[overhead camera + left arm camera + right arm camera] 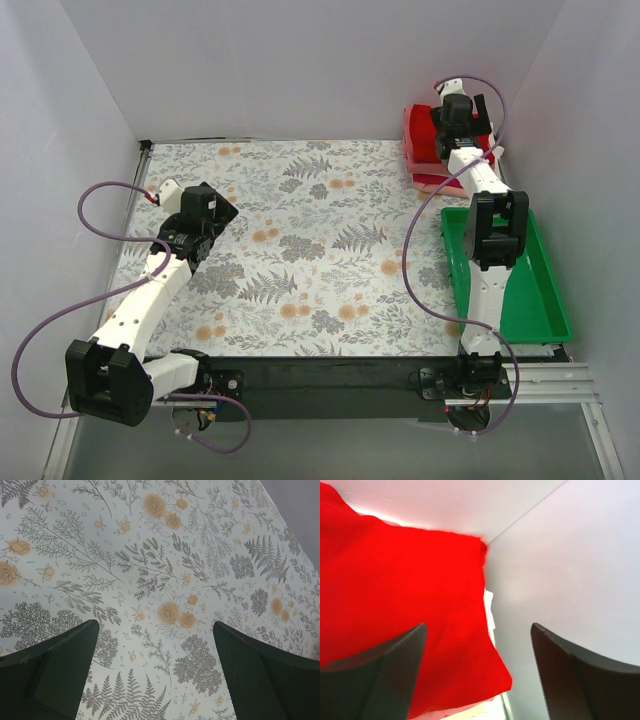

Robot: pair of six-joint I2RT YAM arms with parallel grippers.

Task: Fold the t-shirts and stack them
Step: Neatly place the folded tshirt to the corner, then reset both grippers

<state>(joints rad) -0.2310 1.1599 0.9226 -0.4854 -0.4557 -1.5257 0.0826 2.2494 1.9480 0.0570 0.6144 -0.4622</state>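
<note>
A stack of folded t-shirts sits at the table's far right corner. The bright red t-shirt (420, 135) lies on top, with salmon-pink (432, 183) edges showing beneath. In the right wrist view the red shirt (395, 595) fills the left side, with white and pale cloth edges (490, 611) under it. My right gripper (455, 112) hovers over the stack with its jaws wide apart and empty; it also shows in the right wrist view (477, 645). My left gripper (205, 215) is open and empty over the bare floral cloth at the left, as its wrist view (155, 655) shows.
A green plastic tray (545, 300) lies along the right edge, partly under the right arm. White walls close in the back and the sides. The floral tablecloth (310, 240) covers the table. Purple cables loop off both arms.
</note>
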